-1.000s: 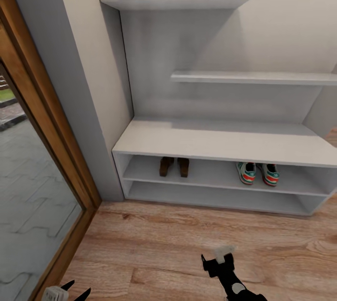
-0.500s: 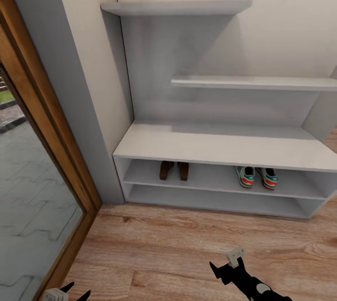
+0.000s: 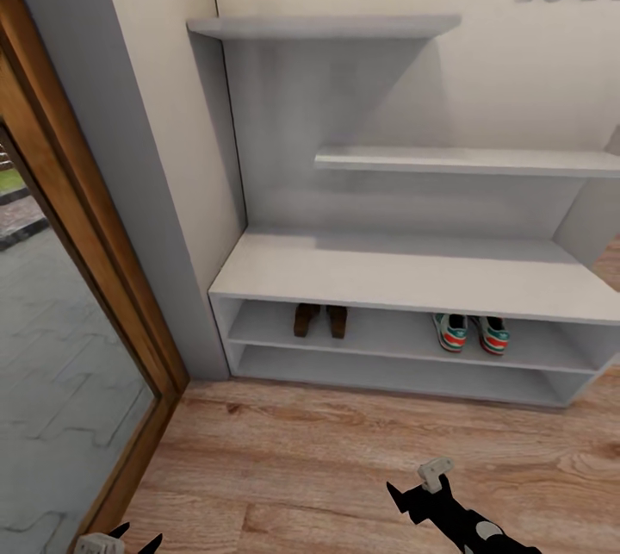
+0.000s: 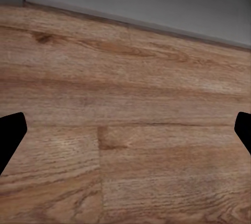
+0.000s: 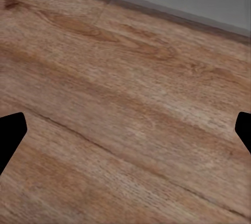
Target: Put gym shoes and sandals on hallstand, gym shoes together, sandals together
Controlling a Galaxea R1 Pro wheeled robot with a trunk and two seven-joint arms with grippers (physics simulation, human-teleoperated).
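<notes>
So the hallstand [image 3: 405,274] is well ahead of both grippers, up against the cream wall. Both pairs sit on its upper low shelf, under the bench top: the sandals [image 3: 319,320] side by side toward the left end, the gym shoes [image 3: 472,333] side by side toward the right end, heels facing out. The two pairs are well apart from each other.

The right gripper [image 3: 418,489] hangs over the corridor floor [image 3: 301,459], empty, with the gym shoes ahead of it and a bit to its right, and the sandals ahead and off to its left. From its wrist view, the black fingertips [image 5: 11,130] sit at opposite edges with bare planks between them, so it's spread wide.

The left gripper [image 3: 129,534] is barely poking in at the bottom edge of the head view, so it's hard to read there, but its wrist view shows fingertips [image 4: 10,130] far apart over wood too, holding nothing. The grey base of the rack runs ahead of it. A wood-framed glass door [image 3: 77,295] stands off to its left.
</notes>
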